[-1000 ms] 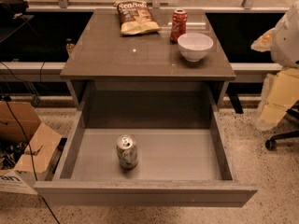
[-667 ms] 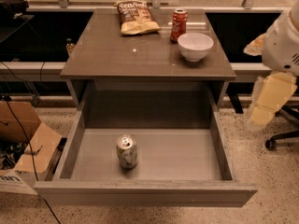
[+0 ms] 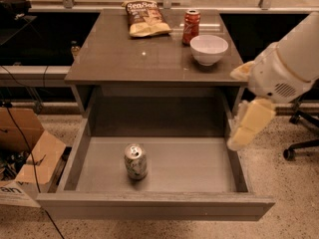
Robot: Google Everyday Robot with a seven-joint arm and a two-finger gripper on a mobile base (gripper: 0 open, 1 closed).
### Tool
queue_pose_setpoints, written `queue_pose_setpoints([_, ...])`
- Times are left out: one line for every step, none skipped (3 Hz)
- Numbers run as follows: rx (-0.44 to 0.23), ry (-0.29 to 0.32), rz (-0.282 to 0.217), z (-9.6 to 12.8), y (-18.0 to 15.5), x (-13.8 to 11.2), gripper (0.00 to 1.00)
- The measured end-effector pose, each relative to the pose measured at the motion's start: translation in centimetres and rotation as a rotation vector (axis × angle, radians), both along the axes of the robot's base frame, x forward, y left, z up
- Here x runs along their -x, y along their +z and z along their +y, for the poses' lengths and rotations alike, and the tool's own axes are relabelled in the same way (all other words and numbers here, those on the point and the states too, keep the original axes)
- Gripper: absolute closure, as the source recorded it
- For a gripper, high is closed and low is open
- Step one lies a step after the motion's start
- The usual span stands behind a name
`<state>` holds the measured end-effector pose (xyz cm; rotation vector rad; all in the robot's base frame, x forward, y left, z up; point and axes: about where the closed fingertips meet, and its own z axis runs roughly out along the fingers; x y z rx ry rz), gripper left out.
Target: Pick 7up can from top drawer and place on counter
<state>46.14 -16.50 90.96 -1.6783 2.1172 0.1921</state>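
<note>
beside top drawer (image 3: 159, 206), end effector (image 3: 245, 129) hangs

White arm (image 3: 299, 49) at the right edge, pincer (image 3: 249, 126) hanging below it.
The arm slants down from the upper right to a bulky white wrist (image 3: 273, 78); the pale yellow pincer points downward, tilted slightly left.

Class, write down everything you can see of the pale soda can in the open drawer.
The 7up can is small and pale whitish-green with faint markings, a silver metal top and a pull tab. It stands upright on the grey floor of the open top drawer, left of centre and towards the front, touching nothing else. The hand hangs apart from it, by the drawer's right wall.
</note>
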Motion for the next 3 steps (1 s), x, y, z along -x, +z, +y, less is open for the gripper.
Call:
queue_pose_setpoints([-0.154, 0.058, 0.0, 2.9, -2.8, -1.4, 0.0])
queue_pose_setpoints([-0.14, 0.056, 0.002, 2.8, -2.6, -1.2, 0.0])
queue_pose_setpoints([-0.141, 0.016, 0.031, 3.7, -5.0, -1.6, 0.0])
